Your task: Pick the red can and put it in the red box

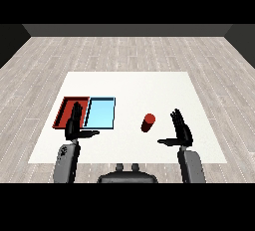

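From the head view I read the task as barely begun: the small red cylindrical can (148,122) stands upright on the white table (149,85), out on the bare surface well to the right of the shallow red rectangular tray (63,109), with the light blue rectangular tray (100,112) lying between them, its left edge against the red tray's right edge. Nothing sits in the red tray as far as I can see, though my left hand covers part of its near right corner. So the pick, the carry past the light blue tray and the placing are all left to do. My right hand (181,130) hovers to the right of the can, near it but apart from it, palm turned toward the can, its fingers (176,117) straight and pointing away from me, the thumb reaching out leftward toward the can; it is released and holds nothing. My left hand (73,123) sits over the near edge of the red tray where it meets the light blue tray, fingers likewise straight and released, thumb stretched to the right, holding nothing. Both grey forearms come up from the lower corners. I judge the right hand the one better placed to take the can.
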